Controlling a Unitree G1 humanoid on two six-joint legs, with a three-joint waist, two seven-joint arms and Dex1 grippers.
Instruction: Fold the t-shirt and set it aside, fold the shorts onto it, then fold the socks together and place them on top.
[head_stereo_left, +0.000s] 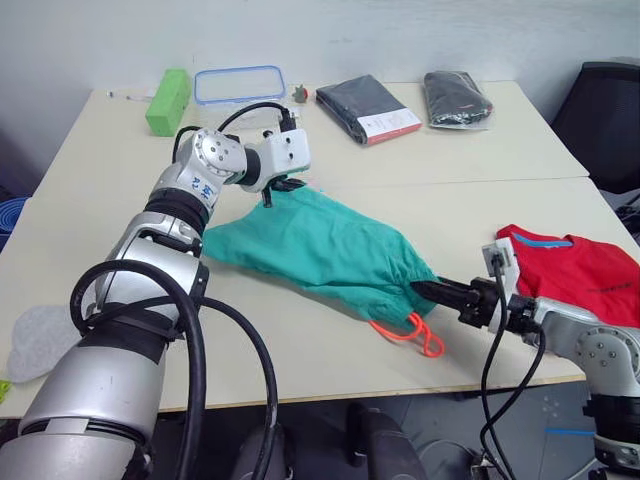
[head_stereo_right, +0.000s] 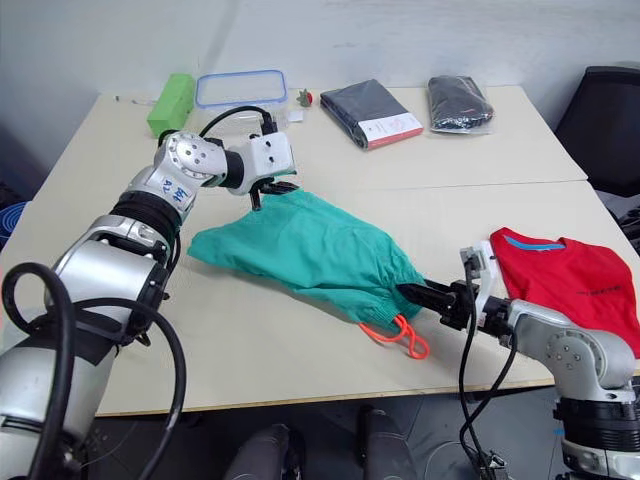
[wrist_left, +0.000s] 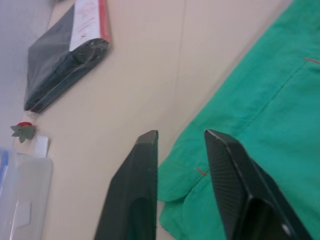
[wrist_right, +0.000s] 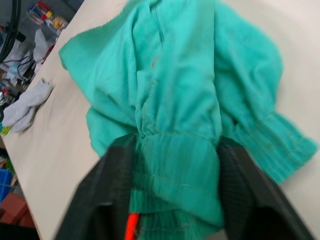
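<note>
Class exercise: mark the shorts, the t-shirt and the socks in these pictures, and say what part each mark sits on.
shorts (head_stereo_left: 320, 240), left eye view, on the middle of the teal fabric.
t-shirt (head_stereo_left: 590, 275), left eye view, on the red body below the neck.
socks (wrist_right: 27, 105), right wrist view, on the grey pair near the table edge.

The shorts (head_stereo_left: 320, 245) at the frame's centre are matt teal woven cloth, crumpled, with a gathered ribbed waistband and a glossy-looking orange cord (head_stereo_left: 415, 330). At the right, the t-shirt (head_stereo_left: 585, 275) is soft matt red knit. The table (head_stereo_left: 440, 175) is smooth, pale and matt, possibly laminate. At the top, two dark garments (head_stereo_left: 368, 108) sit in shiny clear plastic. The left gripper (wrist_left: 182, 142) has smooth black plastic-like fingers.
</note>
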